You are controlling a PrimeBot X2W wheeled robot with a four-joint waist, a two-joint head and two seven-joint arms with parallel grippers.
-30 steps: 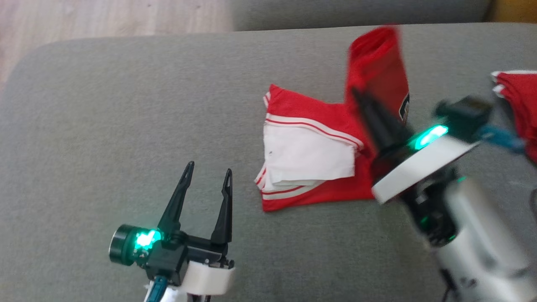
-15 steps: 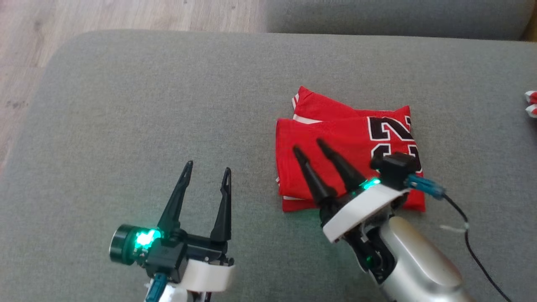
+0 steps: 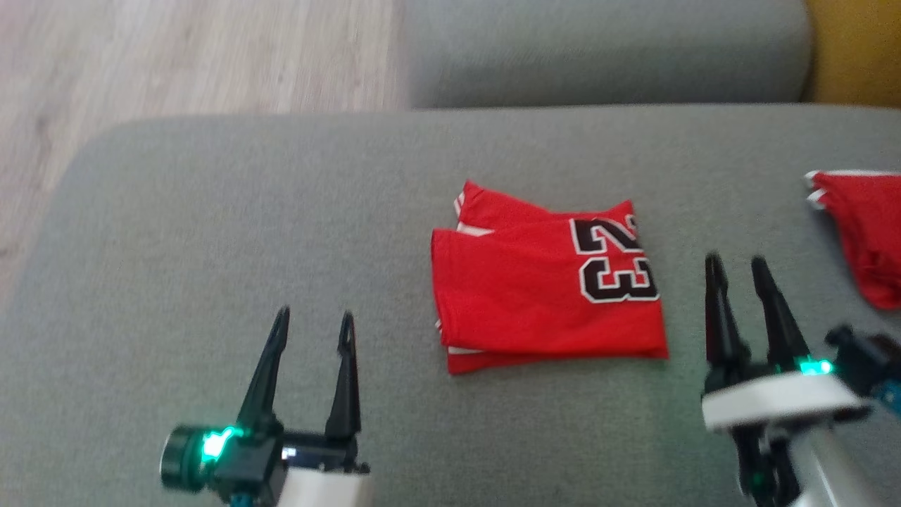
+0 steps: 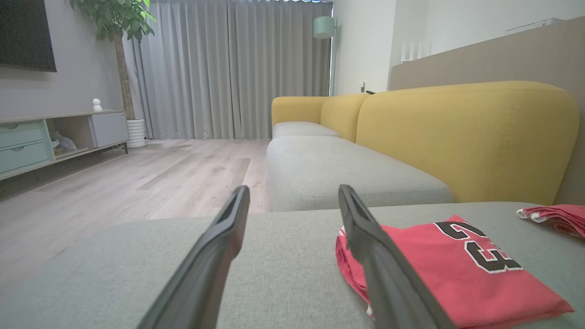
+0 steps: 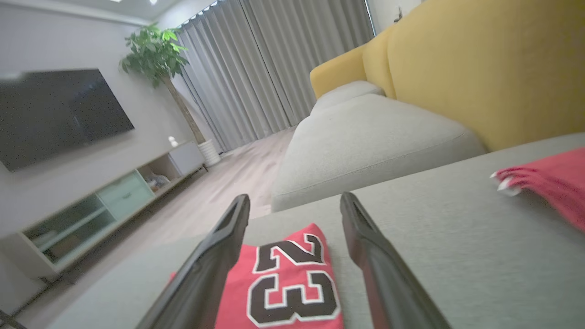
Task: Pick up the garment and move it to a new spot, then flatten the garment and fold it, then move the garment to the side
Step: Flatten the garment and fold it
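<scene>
Grey seat [image 3: 211, 211]: the wide cushion that bears everything I am working on
Far cushion [image 3: 605, 56]: also grey, lying beyond the seat, with a yellow back [image 4: 457, 137] rising beside it
Floor [image 3: 176, 56]: pale wood, past the seat's far left corner
Curtain [image 4: 228, 68]: grey and drawn, across the far wall in my wrist views
Jersey [image 3: 535, 303]: red, folded into a flat rectangle on the seat, between my two grippers and nearer the right one; a black 23 outlined in white faces up at its right end; white-striped edges peek out at the far left corner and along the near left edge; it touches neither gripper
Other red cloth [image 3: 866, 232]: white trim at its corner, lying on the seat at the right edge of my head view, well apart from the jersey
Left gripper [image 3: 314, 313]: over bare seat to the left of the jersey and clear of it, fingers spread apart, nothing between them
Right gripper [image 3: 735, 259]: just beside the jersey's right edge, fingers spread apart and empty; in its wrist view the 23 shows between them
</scene>
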